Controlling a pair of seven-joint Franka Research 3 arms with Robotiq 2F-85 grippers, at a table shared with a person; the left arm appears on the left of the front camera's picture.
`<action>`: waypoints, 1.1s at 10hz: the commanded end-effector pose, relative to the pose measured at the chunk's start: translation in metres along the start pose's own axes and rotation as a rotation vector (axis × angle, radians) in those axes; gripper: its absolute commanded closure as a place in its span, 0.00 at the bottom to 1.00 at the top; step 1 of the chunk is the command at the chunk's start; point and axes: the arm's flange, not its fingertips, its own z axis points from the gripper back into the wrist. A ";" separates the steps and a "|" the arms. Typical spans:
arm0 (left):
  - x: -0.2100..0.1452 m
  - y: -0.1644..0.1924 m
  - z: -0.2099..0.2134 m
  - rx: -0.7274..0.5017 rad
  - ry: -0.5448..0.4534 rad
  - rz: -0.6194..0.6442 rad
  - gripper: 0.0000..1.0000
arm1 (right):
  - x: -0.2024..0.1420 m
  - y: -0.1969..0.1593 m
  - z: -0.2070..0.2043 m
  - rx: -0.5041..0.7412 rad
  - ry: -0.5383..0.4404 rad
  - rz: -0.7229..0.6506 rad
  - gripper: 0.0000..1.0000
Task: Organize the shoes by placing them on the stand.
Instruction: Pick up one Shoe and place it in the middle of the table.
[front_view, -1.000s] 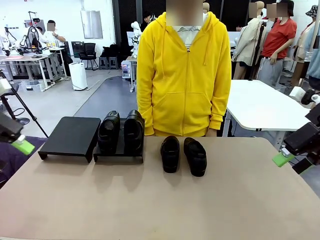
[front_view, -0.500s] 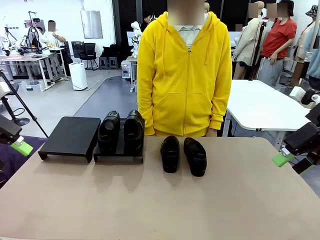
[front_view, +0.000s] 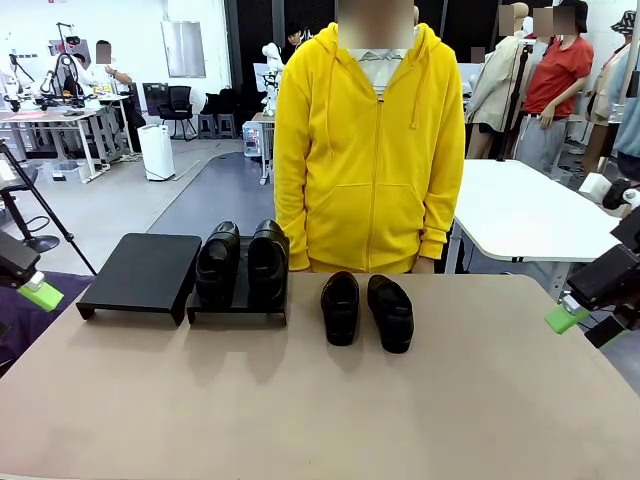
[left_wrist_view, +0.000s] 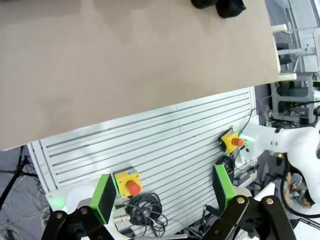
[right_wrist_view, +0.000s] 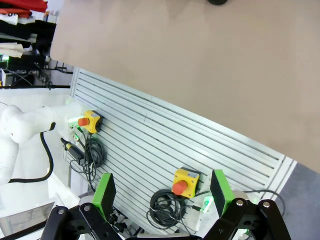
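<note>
Two shoes sit on the right stand; the loose pair lies on the table just right of it, near the far edge, long axes running near to far; the left stand is bare. Both grippers hang empty, fingers spread wide, the left gripper off the left edge, the right gripper off the right; the right one looks nearer the loose pair, which lies to its left, the bare stand beyond
</note>
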 end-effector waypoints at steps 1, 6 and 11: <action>0.000 -0.001 -0.001 -0.020 0.003 0.012 0.00 | 0.001 0.000 0.002 0.022 -0.007 0.021 0.00; 0.000 -0.001 -0.001 -0.020 0.003 0.012 0.00 | 0.145 0.074 -0.086 -0.246 -0.026 -0.120 0.00; 0.000 -0.001 -0.001 -0.020 0.003 0.012 0.00 | 0.274 0.115 -0.233 -0.480 -0.054 -0.222 0.00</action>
